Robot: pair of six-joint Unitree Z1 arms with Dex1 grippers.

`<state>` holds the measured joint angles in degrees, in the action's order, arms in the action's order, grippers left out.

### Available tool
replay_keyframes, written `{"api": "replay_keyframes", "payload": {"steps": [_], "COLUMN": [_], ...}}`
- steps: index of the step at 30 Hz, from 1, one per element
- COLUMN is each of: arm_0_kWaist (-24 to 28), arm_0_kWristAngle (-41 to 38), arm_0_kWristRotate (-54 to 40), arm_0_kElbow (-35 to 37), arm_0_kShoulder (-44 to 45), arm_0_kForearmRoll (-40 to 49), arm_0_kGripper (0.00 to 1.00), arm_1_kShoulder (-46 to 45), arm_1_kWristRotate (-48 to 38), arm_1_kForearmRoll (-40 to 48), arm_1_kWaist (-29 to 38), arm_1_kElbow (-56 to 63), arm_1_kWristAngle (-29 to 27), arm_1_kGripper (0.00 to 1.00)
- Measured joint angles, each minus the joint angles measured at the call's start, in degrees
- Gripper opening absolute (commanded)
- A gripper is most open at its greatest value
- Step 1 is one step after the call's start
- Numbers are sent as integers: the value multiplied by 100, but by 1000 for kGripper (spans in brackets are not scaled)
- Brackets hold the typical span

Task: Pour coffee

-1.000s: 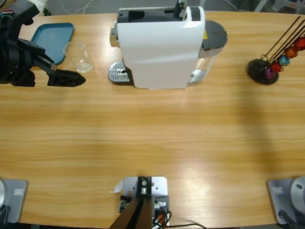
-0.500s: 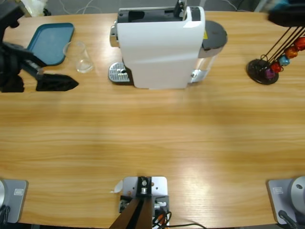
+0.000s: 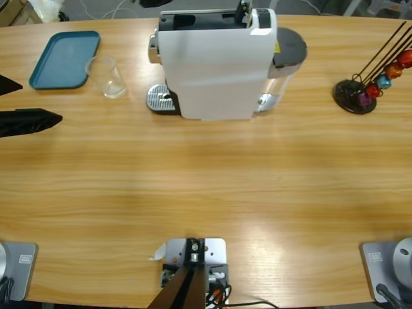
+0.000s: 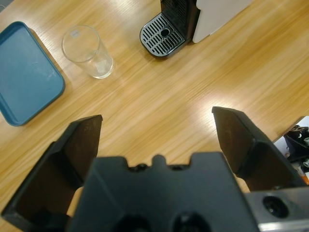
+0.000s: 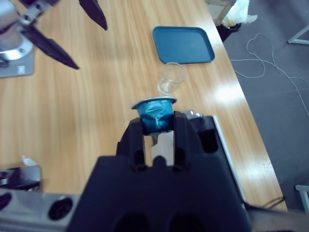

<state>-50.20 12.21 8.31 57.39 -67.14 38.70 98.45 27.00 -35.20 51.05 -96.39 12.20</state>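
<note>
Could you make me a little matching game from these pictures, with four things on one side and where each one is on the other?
Things:
1. glass tumbler
2. blue tray
3. teal capsule
4. capsule stand

Places:
A. gripped between the right gripper's jaws
B. near the table's right end, holding coloured capsules
C. standing on the table between the tray and the coffee machine
D. lying flat near the table's far left corner

Pairs: 1-C, 2-D, 3-A, 4-B

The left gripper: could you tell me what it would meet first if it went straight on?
Probably bare wooden table: the left gripper, open, points between the empty glass and the drip tray.
</note>
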Motion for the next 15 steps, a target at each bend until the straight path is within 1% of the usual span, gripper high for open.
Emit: {"api": "replay_keyframes", "payload": {"steps": [6, 10, 15], "arm_0_kWaist": [13, 19, 19], "arm_0_kWristAngle": [0, 0, 0], "arm_0_kWristRotate": [-16, -16, -16], "arm_0_kElbow": [-41, -63, -64], "arm_0_kShoulder": [7, 1, -39], "arm_0_kForearmRoll": [0, 0, 0], "arm_0_kGripper": [996, 996, 996], "arm_1_kShoulder": [614, 792, 891], "arm_1_kWristRotate": [173, 271, 359], "arm_1_kForearmRoll": [-12, -12, -12], "arm_1_kWaist": [-567, -928, -982], "arm_1_kElbow": [-175, -217, -285], "arm_1_kWristAngle": [0, 1, 42], "arm_1_kGripper": [0, 0, 0]}}
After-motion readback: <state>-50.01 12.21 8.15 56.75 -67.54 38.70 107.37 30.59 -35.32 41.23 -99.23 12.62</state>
